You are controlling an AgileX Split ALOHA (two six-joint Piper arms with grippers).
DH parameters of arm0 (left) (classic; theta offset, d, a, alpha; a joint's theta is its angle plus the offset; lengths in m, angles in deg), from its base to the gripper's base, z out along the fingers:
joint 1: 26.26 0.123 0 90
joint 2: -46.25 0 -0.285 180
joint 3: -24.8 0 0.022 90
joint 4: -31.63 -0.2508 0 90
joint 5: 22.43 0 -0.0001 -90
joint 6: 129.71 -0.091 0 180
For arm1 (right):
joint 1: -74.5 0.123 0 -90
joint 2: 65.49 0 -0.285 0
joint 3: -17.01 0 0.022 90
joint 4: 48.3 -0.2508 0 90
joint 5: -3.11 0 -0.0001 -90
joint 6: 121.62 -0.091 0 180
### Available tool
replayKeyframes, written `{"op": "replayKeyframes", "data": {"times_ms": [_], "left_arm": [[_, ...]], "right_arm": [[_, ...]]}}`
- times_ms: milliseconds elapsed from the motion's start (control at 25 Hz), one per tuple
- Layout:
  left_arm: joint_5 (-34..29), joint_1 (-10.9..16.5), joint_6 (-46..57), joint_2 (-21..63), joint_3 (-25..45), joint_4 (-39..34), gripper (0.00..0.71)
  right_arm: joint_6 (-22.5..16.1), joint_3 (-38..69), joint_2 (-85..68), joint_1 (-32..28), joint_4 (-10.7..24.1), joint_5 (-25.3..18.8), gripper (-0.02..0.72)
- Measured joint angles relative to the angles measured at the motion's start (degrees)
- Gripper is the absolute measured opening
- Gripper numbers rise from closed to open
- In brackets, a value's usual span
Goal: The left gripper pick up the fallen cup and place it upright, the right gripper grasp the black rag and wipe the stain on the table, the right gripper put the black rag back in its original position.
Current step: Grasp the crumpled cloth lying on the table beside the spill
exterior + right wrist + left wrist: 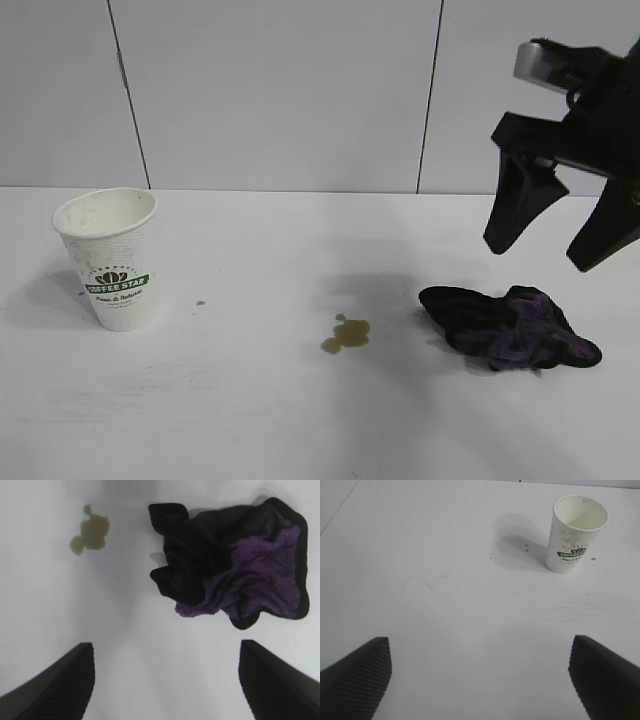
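The white cup with the green COFFEE STAR band stands upright at the left of the table; it also shows in the left wrist view. The brown stain lies mid-table, also in the right wrist view. The black and purple rag lies crumpled right of the stain, also in the right wrist view. My right gripper hangs open and empty above the rag. My left gripper is open and empty over bare table, away from the cup, and is out of the exterior view.
A tiny brown droplet lies right of the cup. A grey panelled wall runs behind the table's far edge.
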Motion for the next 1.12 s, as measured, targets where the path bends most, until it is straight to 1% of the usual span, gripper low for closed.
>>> {"op": "replayKeyframes", "data": {"times_ms": [160,240,440,640,760,880,1040,1120], "left_arm": [[0.0,0.0,0.0,0.0,0.0,0.0,0.695],[0.0,0.0,0.0,0.0,0.0,-0.04,0.695],[0.0,0.0,0.0,0.0,0.0,-0.04,0.695],[0.0,0.0,0.0,0.0,0.0,-0.04,0.695],[0.0,0.0,0.0,0.0,0.03,-0.04,0.695],[0.0,0.0,0.0,0.0,0.03,-0.04,0.695],[0.0,0.0,0.0,0.0,0.03,-0.04,0.695],[0.0,0.0,0.0,0.0,0.03,-0.04,0.695]], "right_arm": [[-0.42,-0.04,4.91,3.93,1.56,6.45,0.545],[-1.73,-0.17,6.98,4.81,2.46,8.19,0.545],[-5.6,-0.22,10.62,4.87,7.06,9.22,0.545],[-7.29,-0.22,11.0,4.87,9.54,11.22,0.545],[-8.94,-0.28,11.26,4.87,12.65,12.48,0.545],[-11.45,-0.28,11.71,4.87,15.39,13.99,0.545],[-14.11,-0.28,11.89,4.87,16.36,16.39,0.537],[-15.14,-0.28,12.24,4.87,16.51,17.71,0.479]]}}
